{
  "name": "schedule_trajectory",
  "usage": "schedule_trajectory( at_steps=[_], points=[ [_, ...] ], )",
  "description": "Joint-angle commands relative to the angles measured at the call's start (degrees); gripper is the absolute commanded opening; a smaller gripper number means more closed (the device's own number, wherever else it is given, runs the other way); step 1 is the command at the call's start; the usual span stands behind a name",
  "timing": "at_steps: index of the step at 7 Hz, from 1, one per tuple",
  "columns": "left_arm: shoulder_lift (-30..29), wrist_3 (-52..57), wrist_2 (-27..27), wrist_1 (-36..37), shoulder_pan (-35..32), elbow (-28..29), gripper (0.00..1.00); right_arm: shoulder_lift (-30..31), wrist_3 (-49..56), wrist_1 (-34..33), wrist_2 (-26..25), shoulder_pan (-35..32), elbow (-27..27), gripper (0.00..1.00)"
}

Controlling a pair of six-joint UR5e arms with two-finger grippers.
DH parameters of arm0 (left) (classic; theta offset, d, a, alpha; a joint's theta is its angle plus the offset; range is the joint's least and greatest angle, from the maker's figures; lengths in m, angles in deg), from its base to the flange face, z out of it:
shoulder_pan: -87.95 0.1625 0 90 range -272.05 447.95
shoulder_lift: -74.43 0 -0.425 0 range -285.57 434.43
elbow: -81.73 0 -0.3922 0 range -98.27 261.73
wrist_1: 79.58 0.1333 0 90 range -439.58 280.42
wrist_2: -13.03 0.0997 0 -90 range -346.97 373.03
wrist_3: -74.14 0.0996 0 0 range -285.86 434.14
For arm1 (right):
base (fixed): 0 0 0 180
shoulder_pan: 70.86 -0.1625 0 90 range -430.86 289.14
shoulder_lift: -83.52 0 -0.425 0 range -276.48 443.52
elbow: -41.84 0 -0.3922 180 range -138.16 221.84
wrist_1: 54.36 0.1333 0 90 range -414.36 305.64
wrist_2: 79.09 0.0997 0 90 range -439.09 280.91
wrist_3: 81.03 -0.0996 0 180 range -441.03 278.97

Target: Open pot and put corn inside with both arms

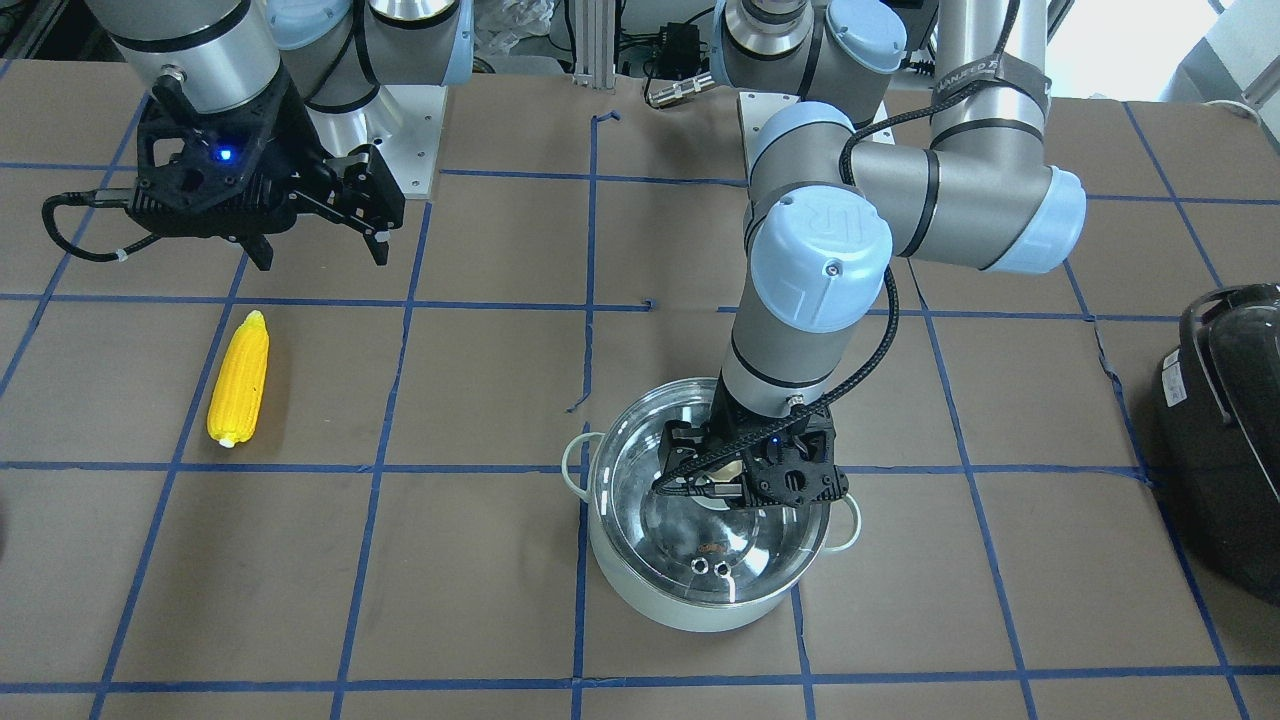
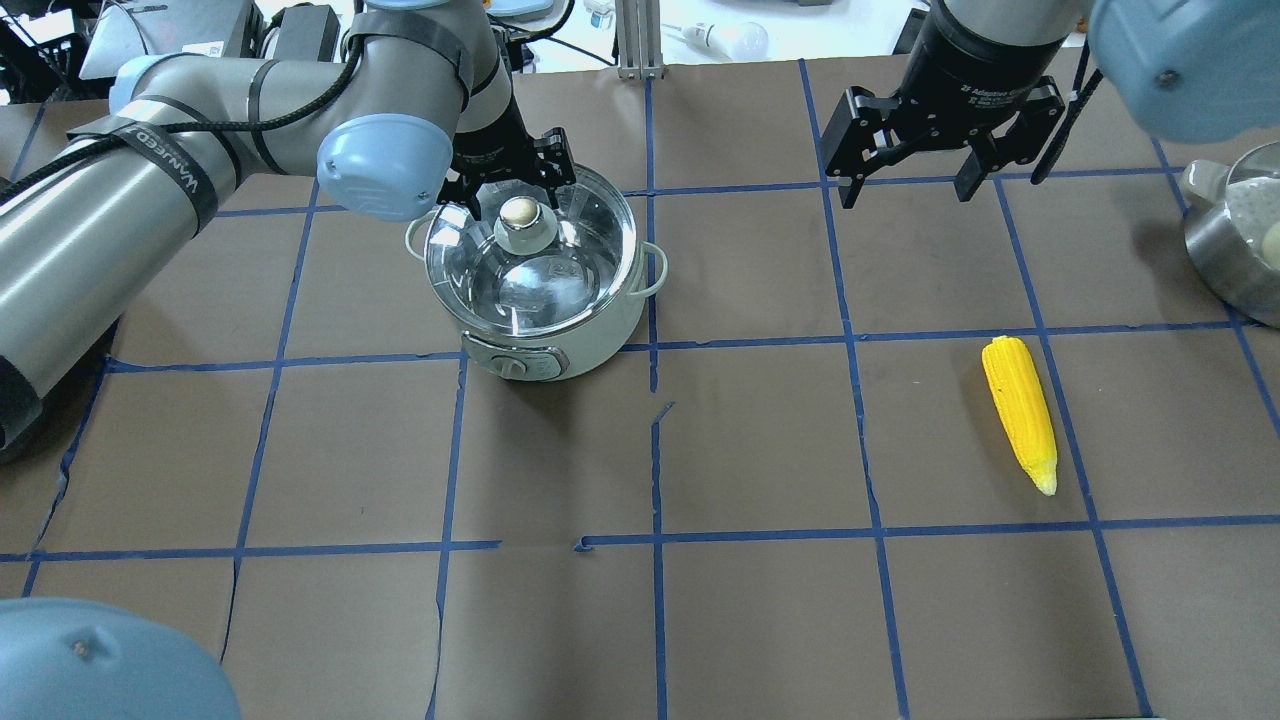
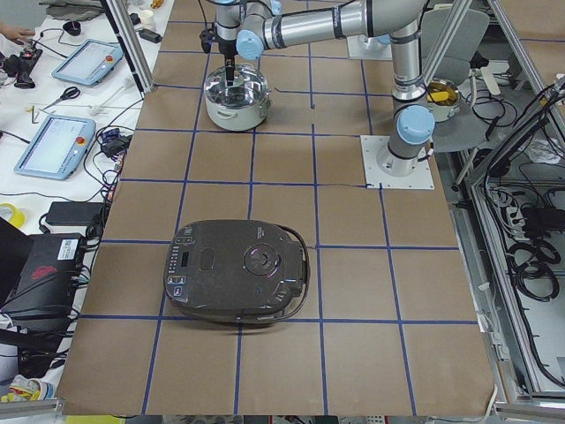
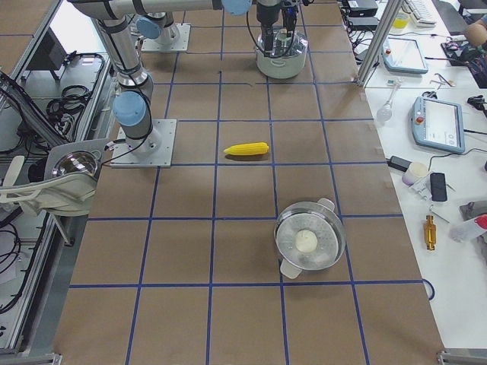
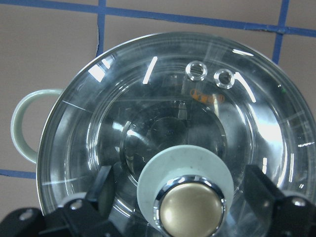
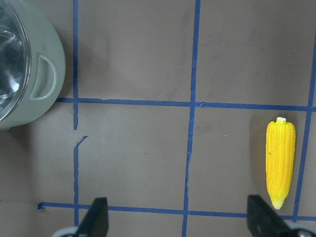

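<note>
Here, open left hand straddles brass knob of clear glass lid on round mint-green pot; open right hand hovers; yellow toy corn cob at pot's 3 o'clock, overhead.

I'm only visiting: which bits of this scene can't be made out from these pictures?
Front-facing view: the left hand hides the brass knob, so contact cannot be judged there.
Front-facing view: the black appliance is cut off by the right edge.
Overhead view: the steel pot is cut off by the right edge.
Left side view: the corn is out of frame.
</note>
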Motion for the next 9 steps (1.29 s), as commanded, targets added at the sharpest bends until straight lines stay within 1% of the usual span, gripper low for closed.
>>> schedule_trajectory(
  at_steps=[1,2,3,5,6,7,8,9],
  points=[
    [-0.1,0.0,-1.7,-0.1,0.0,-0.3,0.86,0.0,-0.1,-0.5,-0.2,0.6,0.4,1.00],
    [-0.1,0.0,-2.2,-0.1,0.0,-0.3,0.86,-0.1,-0.2,-1.1,-0.3,2.5,0.4,1.00],
    [-0.1,0.0,-2.3,-0.5,-0.1,-0.4,0.86,-0.1,-0.2,-0.4,-0.2,4.0,0.1,1.00],
    [0.0,0.1,-1.7,-0.8,-0.2,-0.4,0.82,-0.4,-0.1,-1.7,-1.2,5.3,-0.1,1.00],
    [-0.1,0.1,-1.7,-0.8,-0.2,-0.4,0.75,-1.3,0.1,-2.3,-1.9,9.1,-1.4,1.00],
    [-0.1,0.1,-1.7,-0.9,-0.3,-0.4,0.65,-1.8,2.0,-2.4,-1.2,13.9,-4.3,1.00],
    [-0.1,0.1,-1.7,-1.0,-0.3,-0.4,0.53,-2.5,6.8,-7.8,-1.3,16.9,-8.3,1.00],
    [0.1,0.1,-1.7,-1.4,-0.4,-0.4,0.42,-3.2,10.5,-13.6,-1.5,17.9,-13.6,1.00]
  ],
)
